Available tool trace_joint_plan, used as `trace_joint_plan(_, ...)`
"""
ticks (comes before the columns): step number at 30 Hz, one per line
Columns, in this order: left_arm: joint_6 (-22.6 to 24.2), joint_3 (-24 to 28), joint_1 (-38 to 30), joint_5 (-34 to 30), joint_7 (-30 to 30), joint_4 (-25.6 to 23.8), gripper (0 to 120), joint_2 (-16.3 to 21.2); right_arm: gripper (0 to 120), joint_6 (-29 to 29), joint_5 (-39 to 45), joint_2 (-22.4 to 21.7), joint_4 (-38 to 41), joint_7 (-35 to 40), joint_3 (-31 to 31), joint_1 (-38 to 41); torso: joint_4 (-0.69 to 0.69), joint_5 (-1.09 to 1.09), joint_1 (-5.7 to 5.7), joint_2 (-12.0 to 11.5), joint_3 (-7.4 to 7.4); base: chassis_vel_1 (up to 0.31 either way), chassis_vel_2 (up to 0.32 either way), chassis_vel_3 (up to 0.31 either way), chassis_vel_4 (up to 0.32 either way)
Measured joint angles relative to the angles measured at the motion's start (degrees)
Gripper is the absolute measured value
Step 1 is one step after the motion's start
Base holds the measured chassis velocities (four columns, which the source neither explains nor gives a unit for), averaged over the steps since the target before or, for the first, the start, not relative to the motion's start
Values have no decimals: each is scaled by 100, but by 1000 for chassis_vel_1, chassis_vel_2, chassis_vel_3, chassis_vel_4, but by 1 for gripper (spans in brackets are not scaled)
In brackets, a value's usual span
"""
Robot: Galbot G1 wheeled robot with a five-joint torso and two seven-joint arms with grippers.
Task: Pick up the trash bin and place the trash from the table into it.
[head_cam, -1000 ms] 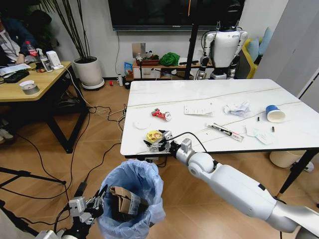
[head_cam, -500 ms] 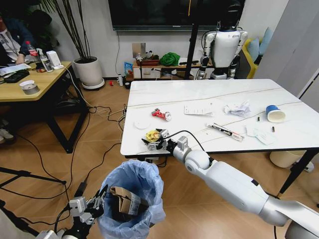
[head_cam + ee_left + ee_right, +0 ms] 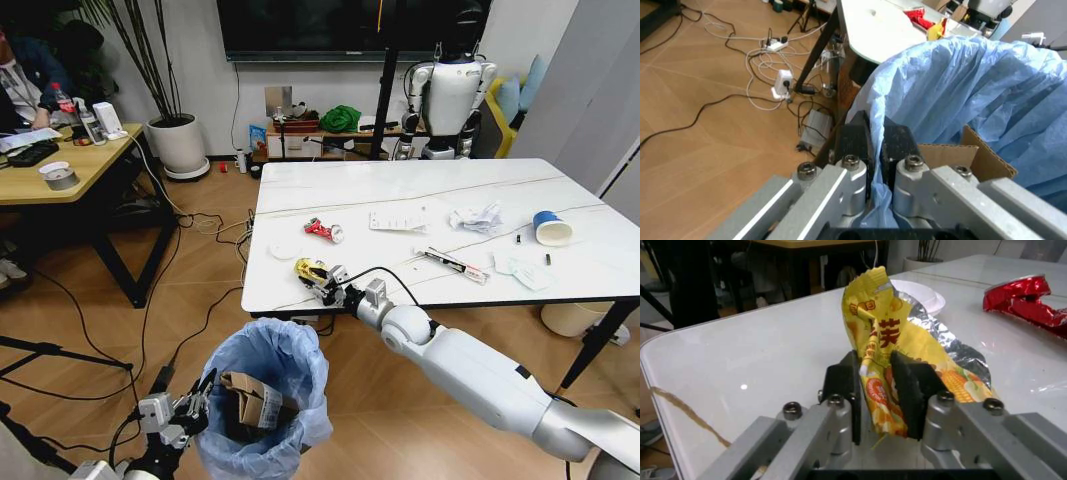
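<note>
**Wrapper gripped at table edge as bin waited below**

Wrapper point(image 3: 890, 360) stood pinched upright between the closing jaws of the right gripper point(image 3: 322, 283), not yet raised off the table point(image 3: 440, 210) near its front corner; half a second earlier it had lain flat at the edge. That put one piece of litter ready to carry to the bin point(image 3: 265, 390), held low in front of the table by the left gripper point(image 3: 875, 150), clamped on the liner's rim. Cardboard point(image 3: 255, 400) already sat inside. A can point(image 3: 322, 229), paper point(image 3: 478, 217) and cup point(image 3: 551, 228) remained on top. The bin's depths and the wrapper's lower end were hidden.
</note>
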Motion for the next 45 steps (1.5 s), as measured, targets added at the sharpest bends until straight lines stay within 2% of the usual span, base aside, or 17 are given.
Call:
trace_joint_plan(1, 0, 0, 0, 0, 0, 0, 0, 0, 16, 0, 0, 0, 0, 0, 0, 0, 0, 0, 0, 0, 0, 0, 0, 0, 0)
trace_joint_plan(5, -1, 15, -27, 2, 0, -4, 0, 1, 0, 6, 59, -80, 62, -24, 2, 15, 0, 0, 0, 0, 0, 0, 0, 0, 0)
trace_joint_plan(15, -1, 69, -82, -4, -20, -17, 0, 4, 0, 7, 198, -222, 191, -61, 45, 8, 0, 0, 0, 0, 0, 0, 0, 0, 0)
trace_joint_plan(16, 2, 128, -114, -5, -51, -22, 0, 5, 0, -21, 421, -353, 492, -62, 134, -15, -1, -1, 0, 0, 0, 0, 0, 0, 0)
trace_joint_plan(18, 4, 143, -121, -5, -58, -21, 0, 7, 0, -39, 478, -381, 559, -58, 156, -19, 0, -1, 0, 0, 0, 0, 0, 0, 0)
trace_joint_plan(20, 22, 234, -158, 14, -87, -39, 0, 10, 0, -73, 715, -574, 957, -62, 263, -21, 1, 8, 3, -1, 2, 0, 0, 0, 0)
trace_joint_plan(21, 35, 295, -193, 34, -105, -40, 0, 9, 0, -81, 843, -736, 1286, -74, 348, -15, 2, 1, 3, 0, 1, 0, 0, 0, 0)
trace_joint_plan(22, 35, 295, -193, 34, -105, -40, 0, 9, 0, -81, 843, -736, 1286, -74, 348, -15, 2, 1, 3, 0, 1, 0, 0, 0, 0)
trace_joint_plan(23, 55, 401, -277, 68, -129, -20, 0, 7, 0, -85, 1116, -1122, 1969, -143, 451, -43, 0, -3, 0, 1, -1, 0, 0, 0, 0)
trace_joint_plan(25, 79, 510, -375, 76, -137, 78, 0, 11, 0, -51, 1368, -1612, 2745, -208, 575, -179, -1, 1, 1, 1, 0, 0, 0, 0, 0)
trace_joint_plan(29, 109, 653, -479, 93, -117, 235, 0, 33, 0, -67, 1466, -2056, 3640, -294, 695, -383, -3, 1, 0, 1, -1, 0, 0, 0, 0)
trace_joint_plan(34, 117, 708, -493, 118, -105, 259, 0, -49, 0, -86, 1319, -2287, 4146, -444, 611, -705, 0, 0, 0, 1, 0, 0, 0, 0, 0)
trace_joint_plan(42, 123, 640, -463, 133, -67, 132, 0, -193, 0, -33, 722, -2355, 4147, -670, 338, -1212, 1, 1, 0, 1, 0, 0, 0, 0, 0)
trace_joint_plan(45, 125, 635, -464, 137, -57, 126, 0, -215, 0, -32, 431, -2362, 4155, -724, 396, -1663, -1, 1, 0, 1, 0, 0, 0, 0, 0)
